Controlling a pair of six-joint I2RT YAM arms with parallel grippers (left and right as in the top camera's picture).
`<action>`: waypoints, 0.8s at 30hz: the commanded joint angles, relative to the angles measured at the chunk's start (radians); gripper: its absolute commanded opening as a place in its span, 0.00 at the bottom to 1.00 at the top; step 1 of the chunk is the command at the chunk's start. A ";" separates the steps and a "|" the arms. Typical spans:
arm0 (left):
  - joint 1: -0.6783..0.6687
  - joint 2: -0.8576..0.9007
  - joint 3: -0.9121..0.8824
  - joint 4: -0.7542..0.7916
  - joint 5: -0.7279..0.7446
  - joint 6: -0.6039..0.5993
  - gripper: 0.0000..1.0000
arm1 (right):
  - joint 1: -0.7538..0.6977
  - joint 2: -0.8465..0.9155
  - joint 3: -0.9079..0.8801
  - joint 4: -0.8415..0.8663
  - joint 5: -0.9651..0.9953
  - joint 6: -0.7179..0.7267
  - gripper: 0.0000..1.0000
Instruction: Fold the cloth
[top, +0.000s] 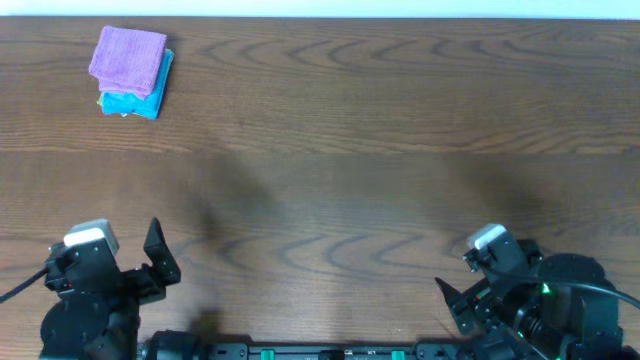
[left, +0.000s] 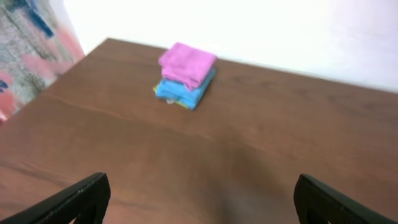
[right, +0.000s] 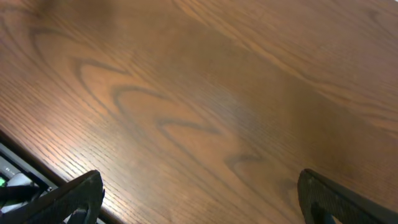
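A folded purple cloth lies on top of a folded blue cloth in a small stack at the far left corner of the wooden table. The purple cloth and the blue cloth also show in the left wrist view, well ahead of the fingers. My left gripper is open and empty at the near left edge; its fingertips show in the left wrist view. My right gripper is open and empty at the near right edge, over bare wood in the right wrist view.
A black rail runs along the table's near edge between the two arm bases. A white wall stands behind the table's far edge. A patterned floor shows beyond the left edge.
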 joint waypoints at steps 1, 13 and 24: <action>0.005 -0.070 -0.077 0.045 -0.029 -0.011 0.95 | -0.012 -0.003 0.002 -0.003 -0.004 -0.005 0.99; 0.005 -0.244 -0.369 0.196 0.013 -0.012 0.95 | -0.012 -0.003 0.002 -0.003 -0.004 -0.005 0.99; 0.005 -0.293 -0.595 0.308 0.117 -0.012 0.95 | -0.012 -0.003 0.002 -0.003 -0.004 -0.005 0.99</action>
